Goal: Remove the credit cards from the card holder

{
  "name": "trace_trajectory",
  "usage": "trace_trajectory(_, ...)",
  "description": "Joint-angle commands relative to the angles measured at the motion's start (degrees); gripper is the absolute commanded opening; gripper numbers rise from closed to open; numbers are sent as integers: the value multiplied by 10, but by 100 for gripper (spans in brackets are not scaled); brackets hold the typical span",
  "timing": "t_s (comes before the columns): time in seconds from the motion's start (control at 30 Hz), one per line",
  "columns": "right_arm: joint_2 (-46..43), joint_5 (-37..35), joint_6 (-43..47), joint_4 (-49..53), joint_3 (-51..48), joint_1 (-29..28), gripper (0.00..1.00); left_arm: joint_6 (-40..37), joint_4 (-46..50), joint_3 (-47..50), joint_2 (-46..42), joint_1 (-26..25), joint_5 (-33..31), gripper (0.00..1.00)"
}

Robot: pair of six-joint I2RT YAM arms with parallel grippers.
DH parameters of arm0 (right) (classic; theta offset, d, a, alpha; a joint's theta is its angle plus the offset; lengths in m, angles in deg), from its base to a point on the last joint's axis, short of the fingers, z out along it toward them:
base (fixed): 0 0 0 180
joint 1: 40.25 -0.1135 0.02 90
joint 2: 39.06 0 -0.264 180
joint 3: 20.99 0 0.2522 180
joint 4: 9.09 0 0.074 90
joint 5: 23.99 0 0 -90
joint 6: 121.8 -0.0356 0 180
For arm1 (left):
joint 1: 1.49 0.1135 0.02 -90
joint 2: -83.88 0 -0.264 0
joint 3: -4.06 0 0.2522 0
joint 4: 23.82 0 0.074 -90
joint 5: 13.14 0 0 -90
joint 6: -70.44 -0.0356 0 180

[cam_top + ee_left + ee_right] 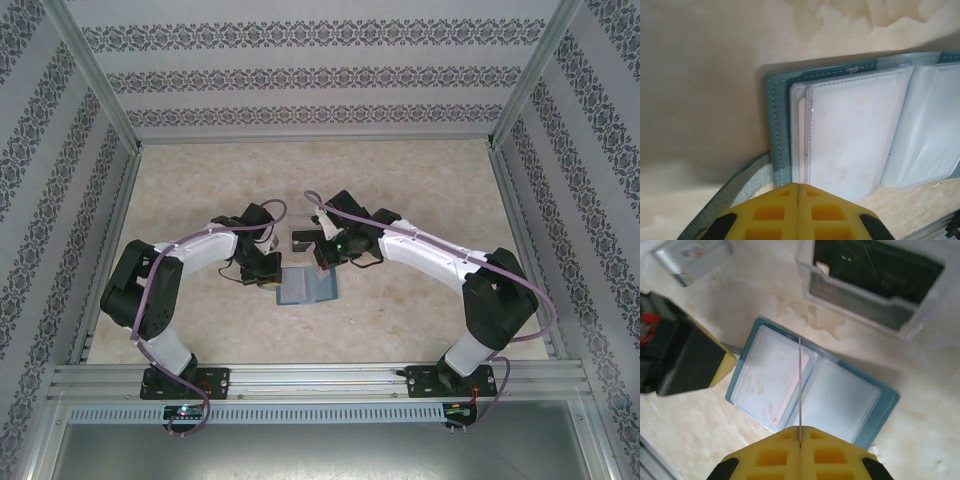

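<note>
The card holder [850, 400] lies open on the table, teal with clear pocket faces; in the top view it [307, 287] sits between the arms. My right gripper [800, 429] is shut on a thin pale credit card [800, 385], seen edge-on above the holder. Another pinkish card [785, 400] sits in the holder's left pocket. My left gripper [798, 186] is shut with nothing between its fingers. Its tips rest at the teal border [777, 125] beside the strap tab [735, 185], and it [715, 365] touches the holder's left edge in the right wrist view.
A clear plastic tray [860, 310] with dark cards [875, 270] stands just beyond the holder, small in the top view [300, 241]. The grey thing [692, 257] far left of it in the right wrist view is the camera housing on my left arm. Patterned walls enclose the table.
</note>
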Motion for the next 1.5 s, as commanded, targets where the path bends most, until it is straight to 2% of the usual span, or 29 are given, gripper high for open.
trace_trajectory(0.0,4,-1,167,52,43,12,3,-2,-12,6,-10,13,23,6)
trace_trajectory(0.13,29,-6,302,93,97,15,2,-2,-25,13,-2,21,40,6)
trace_trajectory(0.33,88,-11,448,143,179,33,0,-12,-34,30,1,24,47,6)
trace_trajectory(0.53,143,-1,550,224,270,48,0,-8,-41,45,-14,26,44,6)
trace_trajectory(0.73,193,-10,639,263,344,62,0,7,-58,53,-10,27,40,6)
trace_trajectory(1.13,349,-7,739,391,579,70,0,30,-82,64,8,27,43,5)
trace_trajectory(1.47,439,-19,757,432,688,71,0,32,-73,56,8,27,39,5)
